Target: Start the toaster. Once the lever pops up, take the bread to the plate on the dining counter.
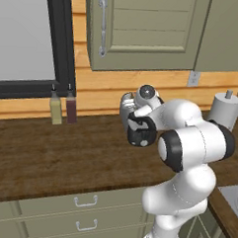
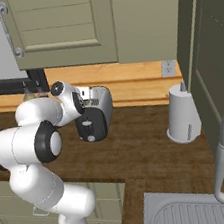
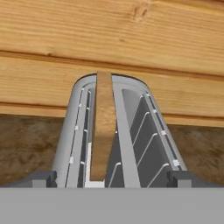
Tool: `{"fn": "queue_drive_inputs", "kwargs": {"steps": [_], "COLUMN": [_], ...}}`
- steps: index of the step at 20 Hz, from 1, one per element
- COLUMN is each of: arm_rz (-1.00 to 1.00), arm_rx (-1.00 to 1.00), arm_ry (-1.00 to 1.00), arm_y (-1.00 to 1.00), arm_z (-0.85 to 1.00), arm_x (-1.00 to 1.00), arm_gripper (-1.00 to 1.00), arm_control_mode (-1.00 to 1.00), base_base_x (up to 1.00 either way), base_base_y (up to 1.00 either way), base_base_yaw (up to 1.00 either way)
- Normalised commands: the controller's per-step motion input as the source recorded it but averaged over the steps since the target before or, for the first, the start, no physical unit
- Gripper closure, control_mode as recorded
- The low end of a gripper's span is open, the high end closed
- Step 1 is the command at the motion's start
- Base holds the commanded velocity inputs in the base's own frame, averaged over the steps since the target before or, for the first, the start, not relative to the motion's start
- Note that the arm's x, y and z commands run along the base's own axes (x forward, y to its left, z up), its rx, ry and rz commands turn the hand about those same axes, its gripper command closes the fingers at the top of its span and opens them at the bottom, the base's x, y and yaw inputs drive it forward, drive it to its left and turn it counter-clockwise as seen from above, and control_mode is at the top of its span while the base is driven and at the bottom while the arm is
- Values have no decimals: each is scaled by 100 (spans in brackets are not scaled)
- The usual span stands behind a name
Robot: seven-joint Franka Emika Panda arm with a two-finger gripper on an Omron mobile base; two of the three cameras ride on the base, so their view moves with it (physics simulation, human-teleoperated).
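1. Hand view: bread point(image 3: 103, 127) stands in the toaster's point(image 3: 131, 131) left slot, by the far wall.
2. Gripper point(image 3: 112, 179) hangs released above.
3. Next, press the lever point(image 2: 88, 123).

Smooth brushed-metal silver toaster point(image 3: 127, 131), matt tan bread slice point(image 3: 103, 127) in it, on the dark grainy wooden table point(image 1: 50, 152).

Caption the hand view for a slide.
Open gripper above the toaster, bread standing in one slot, wood-panelled wall behind.
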Motion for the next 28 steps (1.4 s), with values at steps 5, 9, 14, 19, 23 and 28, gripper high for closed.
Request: {"fn": "queue_drive_inputs", "kwargs": {"steps": [5,9,14,19,23,28], "arm_rz": [0,0,0,0,0,0], "arm_rx": [0,0,0,0,0,0], "arm_ry": [-1,0,0,0,0,0], "arm_y": [5,8,6,0,0,0], "arm_z": [-1,-1,-4,-11,-12,-16], "arm_x": [10,1,1,14,25,24], "arm_gripper": [-100,-100,-100,-100,-100,-100], "arm_control_mode": [-100,-100,-100,-100,-100,-100], "base_base_x": [0,0,0,0,0,0], "base_base_y": [0,0,0,0,0,0], "base_base_yaw": [0,0,0,0,0,0]}}
